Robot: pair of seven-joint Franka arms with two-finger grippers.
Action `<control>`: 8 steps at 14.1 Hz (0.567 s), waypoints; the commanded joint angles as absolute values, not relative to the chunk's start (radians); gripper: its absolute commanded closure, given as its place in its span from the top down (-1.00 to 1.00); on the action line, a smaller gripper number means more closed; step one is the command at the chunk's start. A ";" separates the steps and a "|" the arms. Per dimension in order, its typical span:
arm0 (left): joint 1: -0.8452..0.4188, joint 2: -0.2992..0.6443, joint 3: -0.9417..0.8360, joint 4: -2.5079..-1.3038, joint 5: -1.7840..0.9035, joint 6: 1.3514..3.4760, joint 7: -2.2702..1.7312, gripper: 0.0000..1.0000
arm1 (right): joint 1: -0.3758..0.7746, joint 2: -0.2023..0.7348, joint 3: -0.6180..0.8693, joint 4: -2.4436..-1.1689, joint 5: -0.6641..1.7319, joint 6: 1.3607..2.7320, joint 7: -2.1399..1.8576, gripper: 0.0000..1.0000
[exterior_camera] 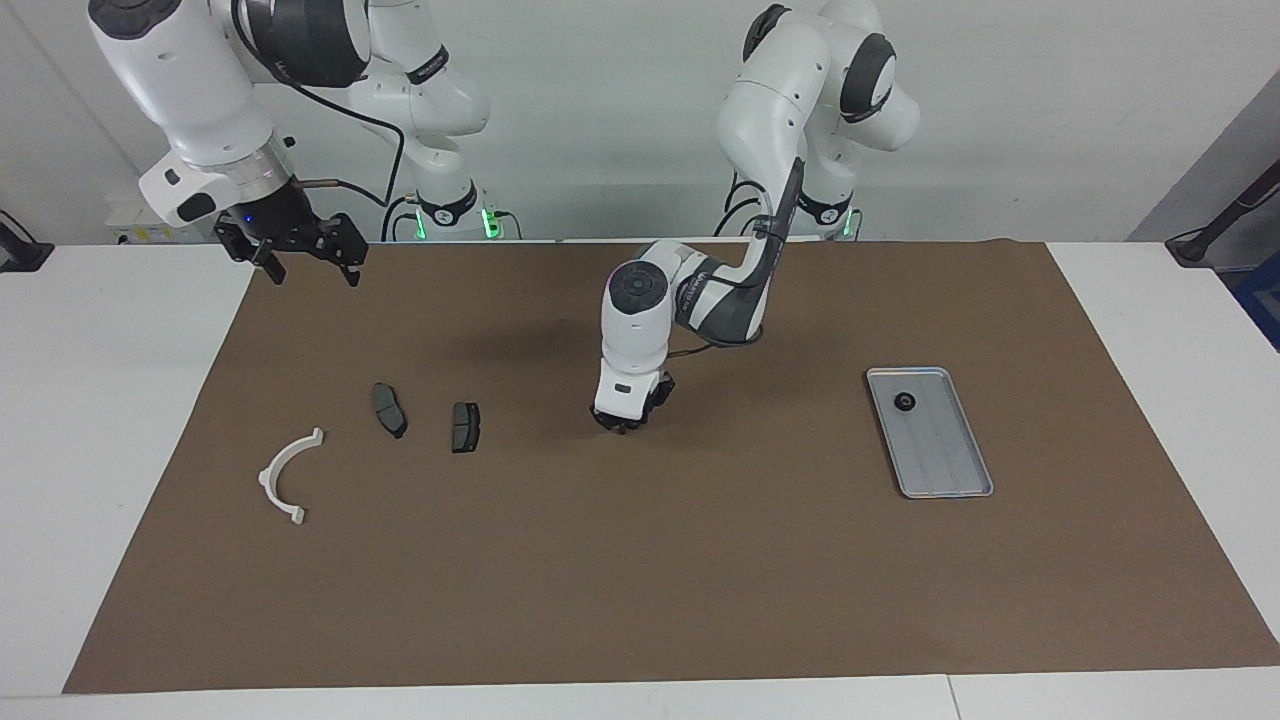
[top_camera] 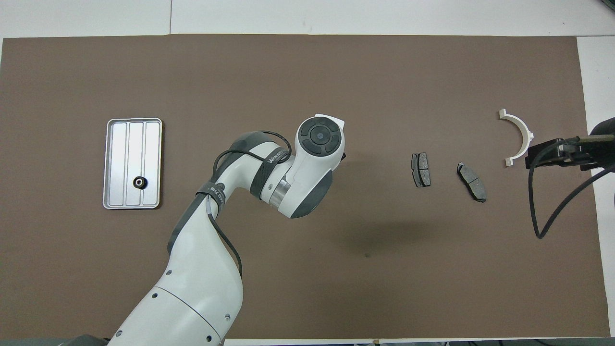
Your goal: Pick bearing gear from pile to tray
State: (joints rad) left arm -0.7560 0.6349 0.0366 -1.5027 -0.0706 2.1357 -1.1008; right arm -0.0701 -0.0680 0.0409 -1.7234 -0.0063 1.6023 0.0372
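My left gripper (exterior_camera: 622,425) is down at the brown mat (exterior_camera: 640,580) in the middle of the table. In the overhead view its wrist (top_camera: 319,139) covers it and whatever lies beneath. The silver tray (exterior_camera: 948,465) (top_camera: 132,144) lies toward the left arm's end, with one small black bearing gear (exterior_camera: 905,403) (top_camera: 140,182) in it. The pile lies toward the right arm's end: a white arc (exterior_camera: 288,475) (top_camera: 520,133) and two dark brake pads (exterior_camera: 389,410) (exterior_camera: 465,427). My right gripper (exterior_camera: 313,278) hangs open and empty, high over the mat's edge.
The left arm's forearm (top_camera: 206,269) stretches over the mat between its base and the middle. A black cable (top_camera: 538,211) loops below the right gripper. White table (exterior_camera: 100,400) borders the mat on all sides.
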 commanded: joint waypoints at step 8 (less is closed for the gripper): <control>-0.764 0.626 0.063 -1.542 -0.064 2.152 -1.112 -1.00 | -0.089 -0.086 0.049 -1.746 0.015 1.620 0.032 1.00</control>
